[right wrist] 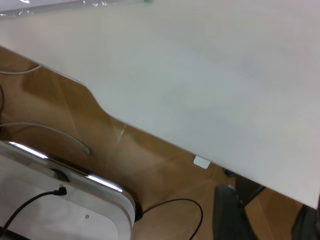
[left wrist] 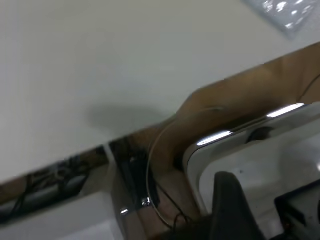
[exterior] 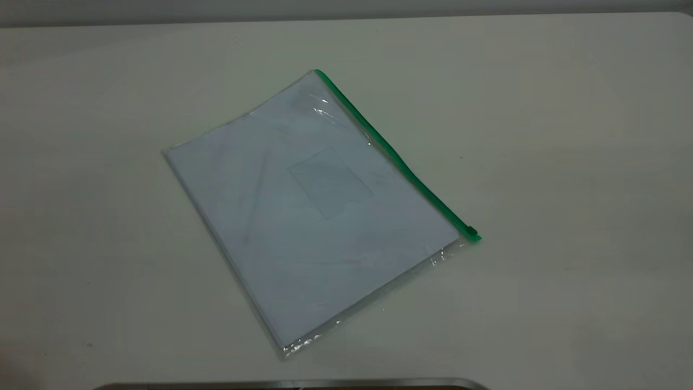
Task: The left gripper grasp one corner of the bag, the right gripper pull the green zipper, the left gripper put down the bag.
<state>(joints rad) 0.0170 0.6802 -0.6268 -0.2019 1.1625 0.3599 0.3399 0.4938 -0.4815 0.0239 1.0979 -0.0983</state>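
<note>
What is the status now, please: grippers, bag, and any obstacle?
Neither gripper over the table in the exterior view. Bag flat on the table, untouched; green zipper along its far-right edge, slider at the near end. Nothing around the bag.

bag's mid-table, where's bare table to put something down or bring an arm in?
Bare table borders the bag on every side: widest right of the green zipper and left of the bag's long plain edge; a narrower band at the far edge. No spot is crowded. Neither gripper is over the table in the exterior view.

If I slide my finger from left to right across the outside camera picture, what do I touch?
Bare table → the bag with its paper sheets → the green zipper along its right edge → bare table again.
</note>
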